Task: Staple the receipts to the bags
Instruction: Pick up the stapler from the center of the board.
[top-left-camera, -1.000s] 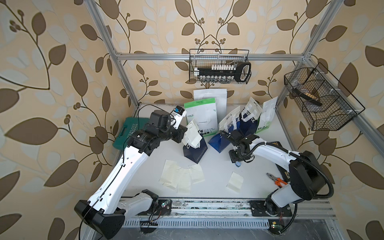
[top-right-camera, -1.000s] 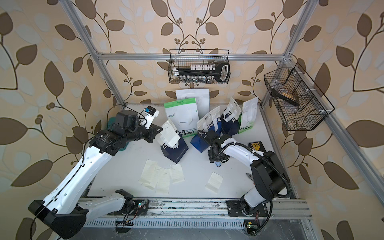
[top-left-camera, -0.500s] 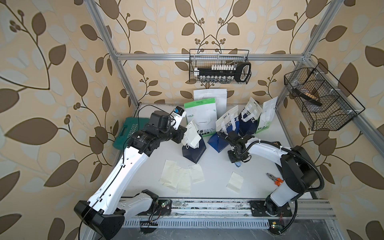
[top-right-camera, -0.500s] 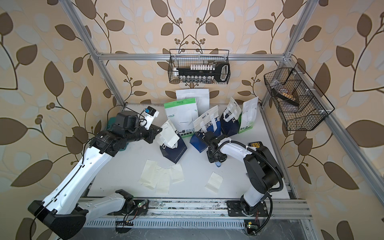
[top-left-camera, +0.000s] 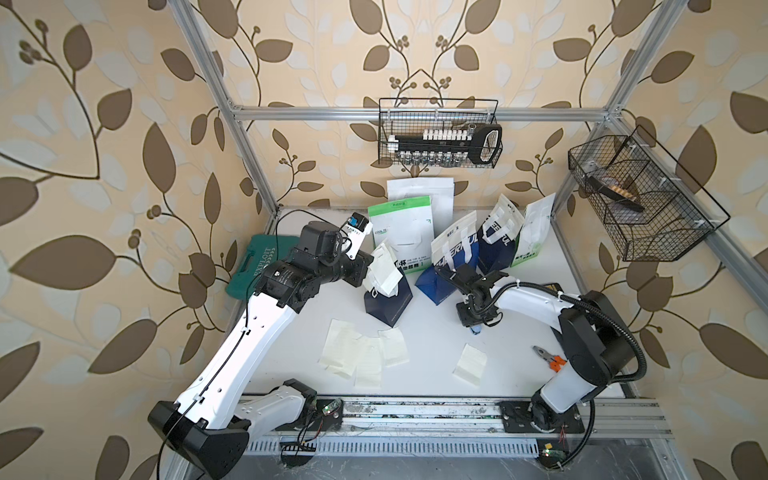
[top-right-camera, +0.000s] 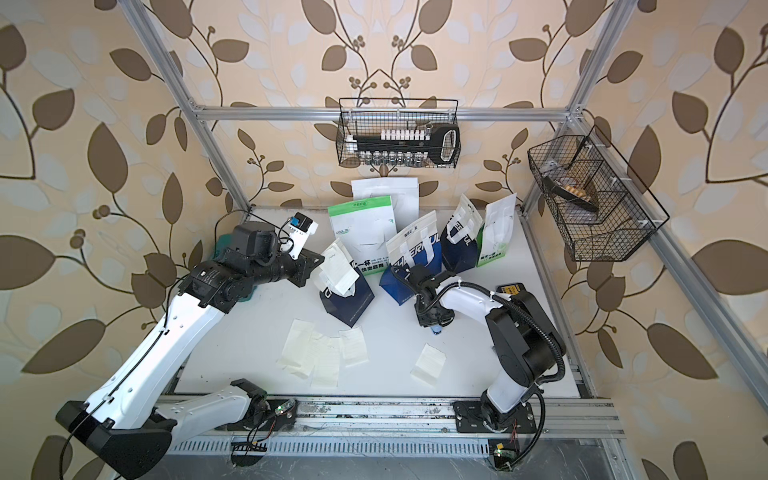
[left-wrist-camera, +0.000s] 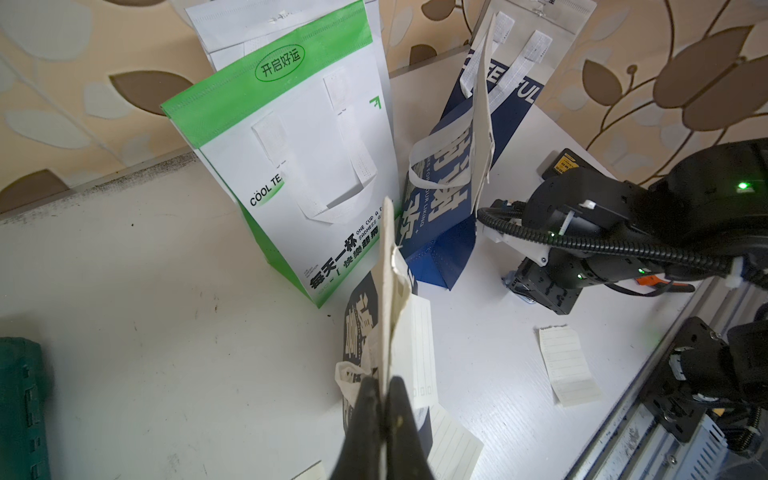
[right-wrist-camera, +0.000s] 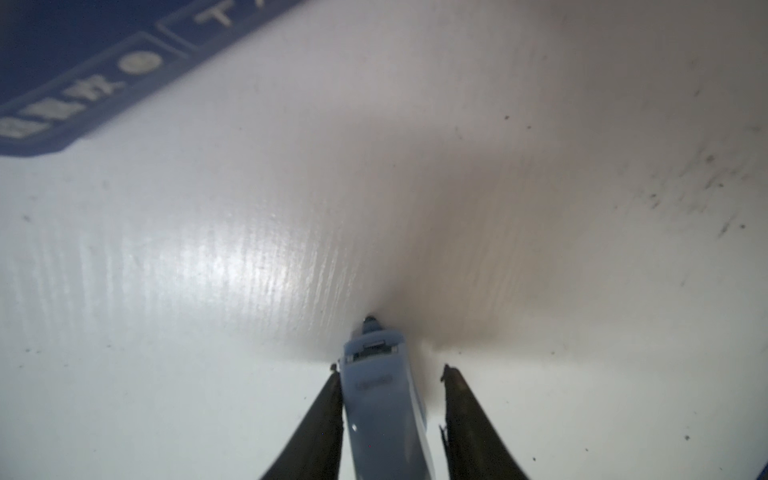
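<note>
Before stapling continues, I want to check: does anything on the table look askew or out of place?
Yes. The navy bag pinched by the left gripper appears tilted, not standing upright, and the loose receipts lie overlapping at odd angles.

Bags standing along table back, receipts lying before them, stapler right of those, case at left edge

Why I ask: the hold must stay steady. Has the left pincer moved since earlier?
No. The left pincer keeps its spot beside the big green-and-white bag.
</note>
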